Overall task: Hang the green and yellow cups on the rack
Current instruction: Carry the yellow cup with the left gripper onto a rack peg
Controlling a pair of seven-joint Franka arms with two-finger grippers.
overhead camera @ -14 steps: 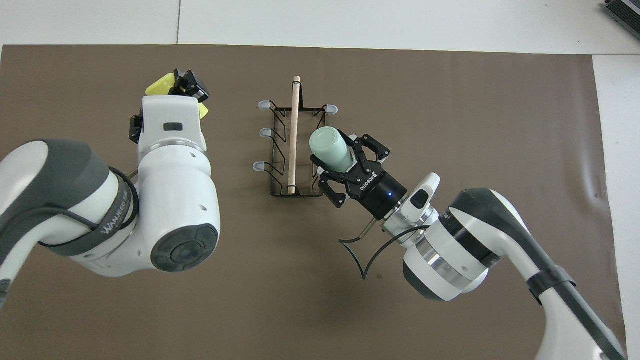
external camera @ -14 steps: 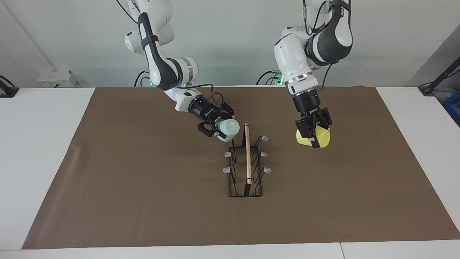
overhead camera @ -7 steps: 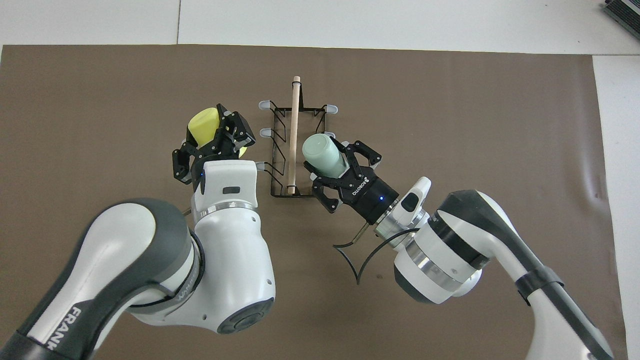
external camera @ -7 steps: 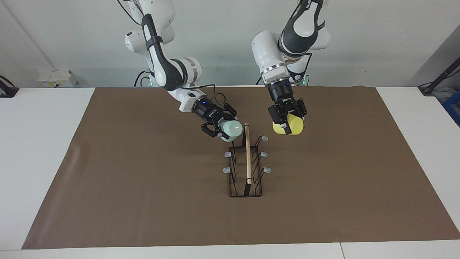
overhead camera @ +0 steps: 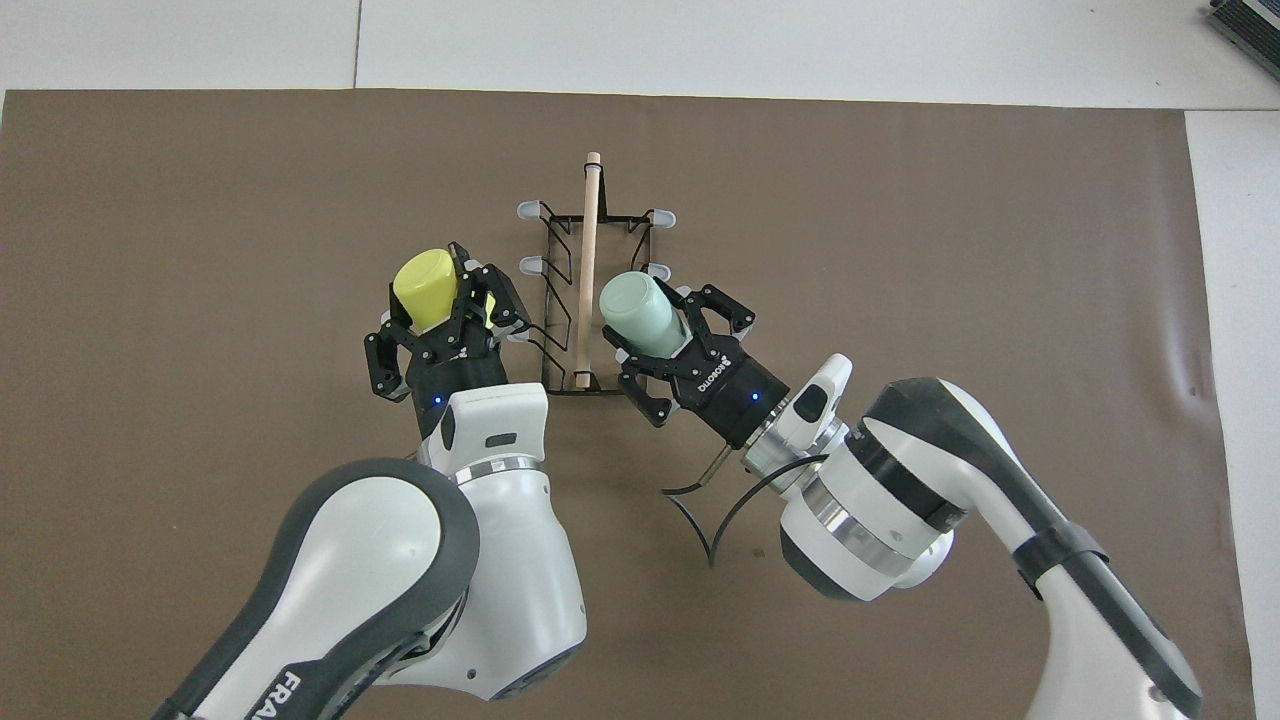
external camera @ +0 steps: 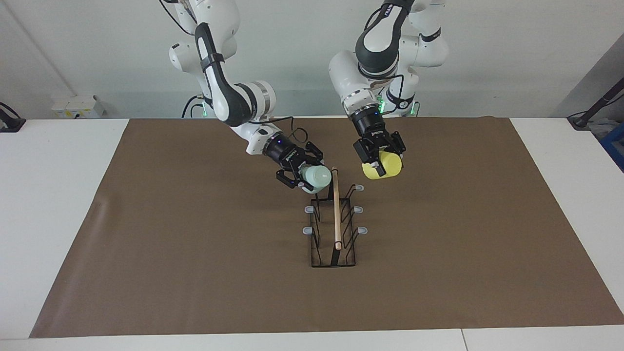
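The black wire rack (external camera: 333, 265) with a wooden rod (external camera: 336, 214) stands mid-mat; it also shows in the overhead view (overhead camera: 588, 260). My right gripper (external camera: 307, 178) is shut on the mint green cup (external camera: 317, 175), held on its side, base toward the rod, over the rack's robot end on the right arm's side (overhead camera: 640, 312). My left gripper (external camera: 380, 163) is shut on the yellow cup (external camera: 385, 166), held tilted in the air beside the rack's nearest peg (external camera: 359, 186) on the left arm's side (overhead camera: 425, 285). One peg is hidden by the green cup.
A brown mat (external camera: 195, 243) covers the white table (external camera: 48, 195). A pale box (external camera: 78, 106) sits at the table's robot edge toward the right arm's end. A blue thing (external camera: 615, 141) shows at the left arm's end.
My left arm has swung the yellow cup in from the left arm's end to right beside the rack. My right gripper has edged the green cup closer to the rod.
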